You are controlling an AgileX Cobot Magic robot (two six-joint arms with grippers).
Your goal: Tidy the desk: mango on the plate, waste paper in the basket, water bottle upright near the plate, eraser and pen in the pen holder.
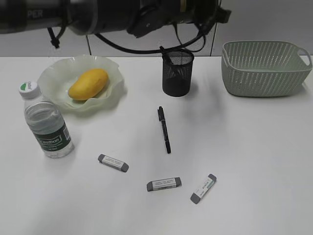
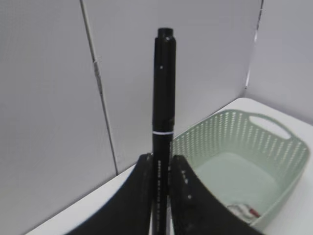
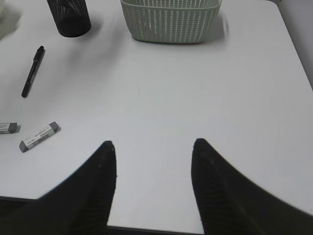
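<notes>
Pen, a black marker, stands clamped upright between the left gripper fingers at frame centre, seemingly for lowering into the mesh pen holder, while the right gripper hangs spread and empty.

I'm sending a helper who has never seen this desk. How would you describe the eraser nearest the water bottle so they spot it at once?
Start at the water bottle standing at the desk's left edge, below the plate. Look just right of its base: a small grey-ended eraser with a white sleeve. It is the leftmost of three erasers, and lies left of the loose black pen.
</notes>
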